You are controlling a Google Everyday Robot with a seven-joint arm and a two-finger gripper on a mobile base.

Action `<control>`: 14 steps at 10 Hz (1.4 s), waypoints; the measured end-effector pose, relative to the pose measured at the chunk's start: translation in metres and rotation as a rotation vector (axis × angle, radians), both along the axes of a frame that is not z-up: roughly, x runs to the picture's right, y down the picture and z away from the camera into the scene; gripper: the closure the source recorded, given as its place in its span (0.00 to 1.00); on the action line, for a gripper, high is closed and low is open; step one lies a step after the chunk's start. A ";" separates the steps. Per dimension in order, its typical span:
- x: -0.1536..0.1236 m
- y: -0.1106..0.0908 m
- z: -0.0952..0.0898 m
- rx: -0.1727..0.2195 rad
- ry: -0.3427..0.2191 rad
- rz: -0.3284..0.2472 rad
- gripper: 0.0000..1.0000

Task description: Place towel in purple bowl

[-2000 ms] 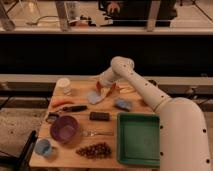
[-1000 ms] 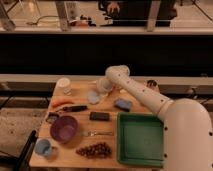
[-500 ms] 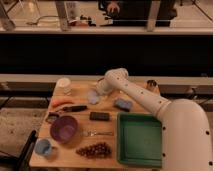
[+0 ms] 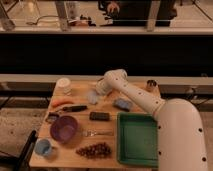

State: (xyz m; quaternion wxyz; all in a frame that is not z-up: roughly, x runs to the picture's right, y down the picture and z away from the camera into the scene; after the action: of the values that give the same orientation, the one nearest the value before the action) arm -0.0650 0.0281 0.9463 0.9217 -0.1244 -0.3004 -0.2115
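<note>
Currently towel [image 4: 92, 98]: small, pale grey-blue, crumpled, on table [image 4: 79, 92] just beside gripper [image 4: 100, 89]; its grip state cannot be told. Purple bowl [image 4: 64, 128] sits well apart.

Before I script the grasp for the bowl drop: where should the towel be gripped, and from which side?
Probably its bunched middle, from above: the towel lies crumpled and low on the table. The hand is at its upper right.

The white tool [image 4: 100, 89] sits far centre by the pale blue towel [image 4: 92, 98]; purple bowl [image 4: 63, 128] near left; green tray [image 4: 137, 140] right; tan counter [image 4: 79, 91].
</note>
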 end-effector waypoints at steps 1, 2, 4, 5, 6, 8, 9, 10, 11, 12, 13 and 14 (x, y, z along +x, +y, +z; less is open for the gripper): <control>-0.001 0.001 0.003 0.002 -0.004 -0.002 0.20; -0.002 0.002 0.005 0.003 -0.006 -0.003 0.20; -0.005 0.003 0.010 0.006 -0.016 -0.009 0.20; -0.007 0.004 0.011 0.007 -0.019 -0.012 0.20; -0.009 0.004 0.013 0.009 -0.025 -0.014 0.20; -0.010 0.003 0.016 0.013 -0.029 -0.014 0.20; -0.010 0.002 0.017 0.016 -0.030 -0.014 0.20; -0.011 0.001 0.019 0.020 -0.031 -0.013 0.20; -0.011 0.000 0.020 0.022 -0.033 -0.012 0.20; -0.012 -0.001 0.021 0.025 -0.034 -0.011 0.20; -0.012 -0.002 0.022 0.027 -0.035 -0.009 0.20; -0.012 -0.002 0.022 0.028 -0.034 -0.010 0.20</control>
State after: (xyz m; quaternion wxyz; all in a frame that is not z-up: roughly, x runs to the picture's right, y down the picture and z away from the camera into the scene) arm -0.0769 0.0259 0.9683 0.9170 -0.1096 -0.3124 -0.2224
